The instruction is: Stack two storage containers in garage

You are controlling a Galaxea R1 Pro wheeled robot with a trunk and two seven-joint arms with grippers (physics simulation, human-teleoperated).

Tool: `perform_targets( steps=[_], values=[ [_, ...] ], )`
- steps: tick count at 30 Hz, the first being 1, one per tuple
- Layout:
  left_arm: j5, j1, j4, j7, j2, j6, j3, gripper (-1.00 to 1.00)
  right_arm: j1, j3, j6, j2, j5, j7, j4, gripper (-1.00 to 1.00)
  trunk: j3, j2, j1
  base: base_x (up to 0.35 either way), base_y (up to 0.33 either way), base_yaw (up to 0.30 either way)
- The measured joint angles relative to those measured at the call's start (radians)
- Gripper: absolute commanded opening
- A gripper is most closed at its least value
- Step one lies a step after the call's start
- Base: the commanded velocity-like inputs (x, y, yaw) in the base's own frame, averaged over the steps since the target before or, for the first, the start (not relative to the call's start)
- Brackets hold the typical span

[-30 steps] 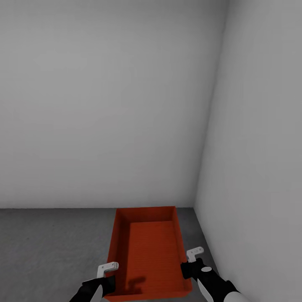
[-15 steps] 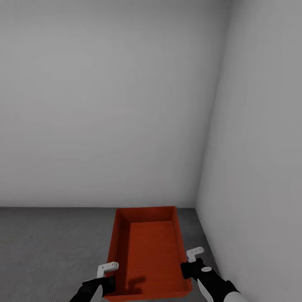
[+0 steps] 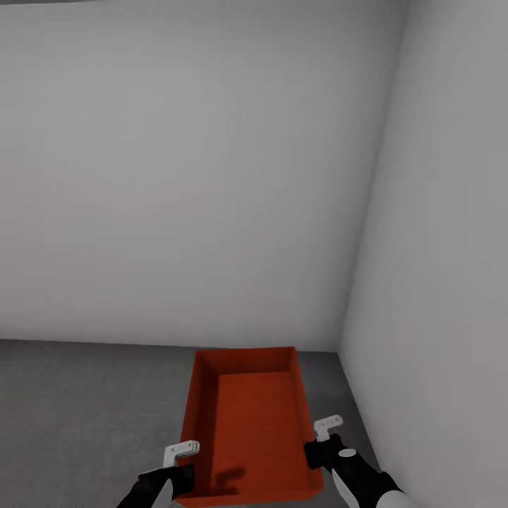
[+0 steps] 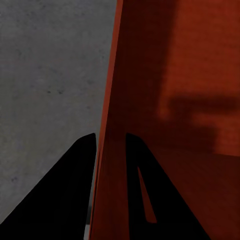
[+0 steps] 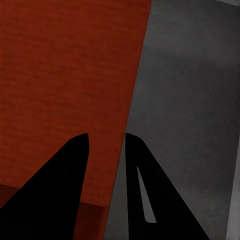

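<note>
Container (image 3: 247, 423), the red-orange open-top bin, sits closest to me, carried between both arms with its long side walls pinched from either flank. My left gripper (image 3: 181, 451) straddles the left wall: in the left wrist view its two dark fingers (image 4: 75, 175) sit one outside and one inside the thin red wall (image 4: 112, 100), clamped on it as far as I can judge. My right gripper (image 3: 327, 427) does the same on the opposite wall, and the right wrist view shows the wall edge (image 5: 135, 100) running between its fingers (image 5: 70, 170), so I read it as closed on the bin too. Beneath and beside the bin I see the dark grey speckled floor (image 3: 85, 409), which tells me I am in the garage. The bin is held above the concrete, not resting on it. Beyond the bin's far end the floor meets a plain white-grey wall (image 3: 176, 176), and a second wall (image 3: 451, 247) closes the corner on my right. I judge this to be the carrying step for one container. My next move calls for carrying it on, held at the same height, as my base shifts and turns by the corner.
</note>
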Motion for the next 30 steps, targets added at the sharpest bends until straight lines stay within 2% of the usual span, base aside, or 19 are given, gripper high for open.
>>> perform_targets(
  steps=[21,30],
  values=[
    [0.003,0.0,0.0,0.0,0.001,0.0,-0.001,-1.0,0.0,0.001,0.0,0.001,0.0,-0.001,0.0,-1.0,0.0,0.0,-0.001,0.298,0.0,0.0],
    [0.002,0.0,0.0,0.0,0.001,0.0,-0.001,-1.0,0.0,0.001,0.0,0.001,0.0,-0.001,0.0,-1.0,0.0,0.0,0.0,0.029,-0.011,0.0]
  ],
)
